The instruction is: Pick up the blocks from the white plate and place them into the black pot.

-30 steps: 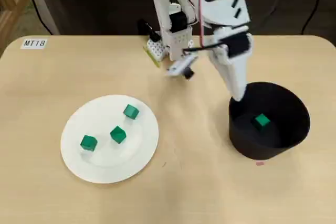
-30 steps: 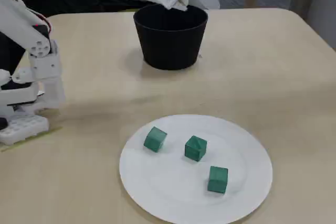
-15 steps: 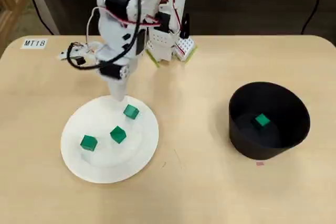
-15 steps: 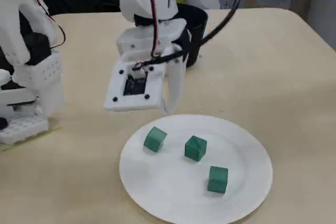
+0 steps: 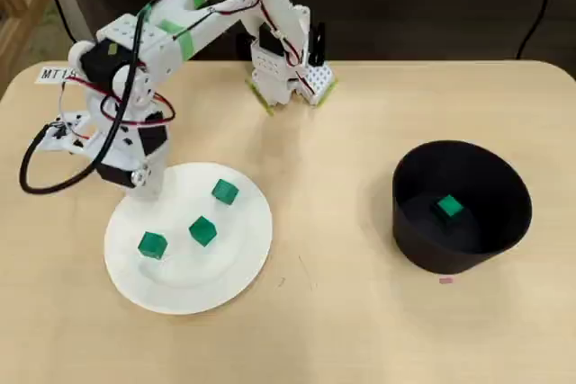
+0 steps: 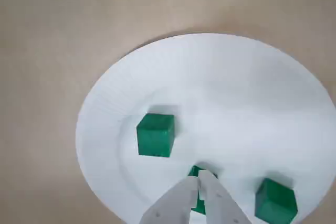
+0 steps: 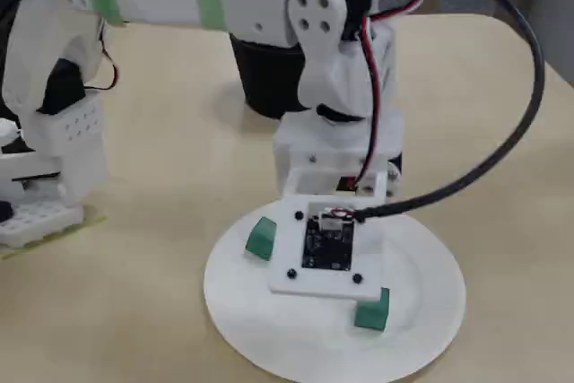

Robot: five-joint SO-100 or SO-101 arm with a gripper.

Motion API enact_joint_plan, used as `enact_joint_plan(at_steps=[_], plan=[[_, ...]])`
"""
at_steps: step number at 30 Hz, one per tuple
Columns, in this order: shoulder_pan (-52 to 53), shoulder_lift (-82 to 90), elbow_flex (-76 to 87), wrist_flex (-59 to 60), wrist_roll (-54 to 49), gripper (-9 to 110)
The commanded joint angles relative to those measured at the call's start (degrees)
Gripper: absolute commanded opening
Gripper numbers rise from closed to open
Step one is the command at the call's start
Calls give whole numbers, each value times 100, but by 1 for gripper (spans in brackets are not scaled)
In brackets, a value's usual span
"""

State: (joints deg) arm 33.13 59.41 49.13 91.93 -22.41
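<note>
On the tan table (image 5: 342, 222), the white plate (image 5: 243, 263) lies at the left of the overhead view and the black pot (image 5: 504, 227) stands well apart at the right. Three green blocks rest on the plate: one near the upper right (image 5: 225, 192), one in the middle (image 5: 202, 231) and one toward the left (image 5: 152, 245). A fourth green block (image 5: 448, 208) lies on the floor of the pot.

The white arm (image 5: 180, 29) reaches from its base (image 5: 283, 78) at the table's far edge out to the upper left rim of the plate. In the wrist view, the gripper (image 6: 199, 182) enters from the bottom edge with its two pale fingers (image 6: 176, 203) nearly together at the tips. The tips lie over a block (image 6: 197, 205) in that view, but whether they touch it cannot be told; nothing is seen held between them. Another block (image 6: 156, 135) sits clear to the upper left of the fingers, and a third (image 6: 275, 201) sits to the right.

In the fixed view, the wrist camera board (image 7: 327, 247) hangs over the plate centre and hides the middle block; a block (image 7: 261, 238) shows at its left and another (image 7: 371, 309) below its right corner.
</note>
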Motion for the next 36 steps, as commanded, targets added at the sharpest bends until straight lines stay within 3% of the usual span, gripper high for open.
enact_joint_plan(at_steps=[1,4,10,15,36], plan=[[-62,-193,-668,97,-105,-2],[-123,-396,-791,97,-70,-1],[-176,-378,-817,114,-246,21],[-220,-501,-826,123,-26,30],[-141,-1257,-1187,123,325,32]])
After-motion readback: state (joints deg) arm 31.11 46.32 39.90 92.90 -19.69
